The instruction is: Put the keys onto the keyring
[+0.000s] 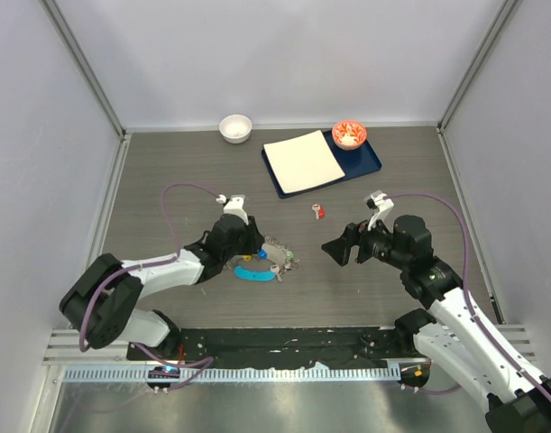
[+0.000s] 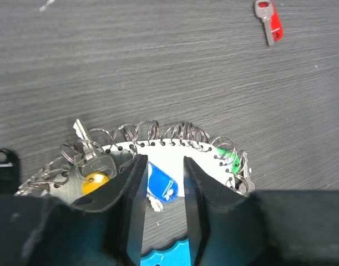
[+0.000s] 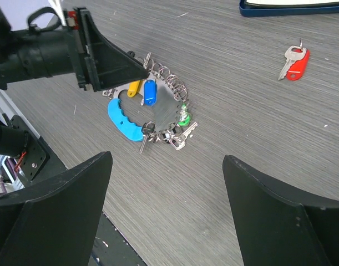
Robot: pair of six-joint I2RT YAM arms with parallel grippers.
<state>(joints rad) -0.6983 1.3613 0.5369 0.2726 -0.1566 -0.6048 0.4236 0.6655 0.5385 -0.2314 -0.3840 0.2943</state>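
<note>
The keyring [image 1: 273,251] lies flat on the table, a pale plate edged with small wire rings [image 2: 163,158], with a light blue crescent [image 1: 254,274] beside it. Yellow [image 2: 95,181], blue [image 2: 162,185] and green [image 2: 229,157] headed keys hang on it. My left gripper [image 1: 246,245] is right over it, its jaws a little apart on either side of the blue key [image 3: 150,91]. I cannot tell whether they touch it. A red-headed key [image 1: 319,211] lies loose farther back [image 3: 295,59]. My right gripper [image 1: 334,251] is open and empty, right of the keyring [image 3: 163,108].
A dark blue tray [image 1: 370,162] at the back holds a white sheet [image 1: 302,161] and a small red bowl [image 1: 348,134]. A white bowl [image 1: 235,127] stands at the back wall. Walls close in the table on three sides.
</note>
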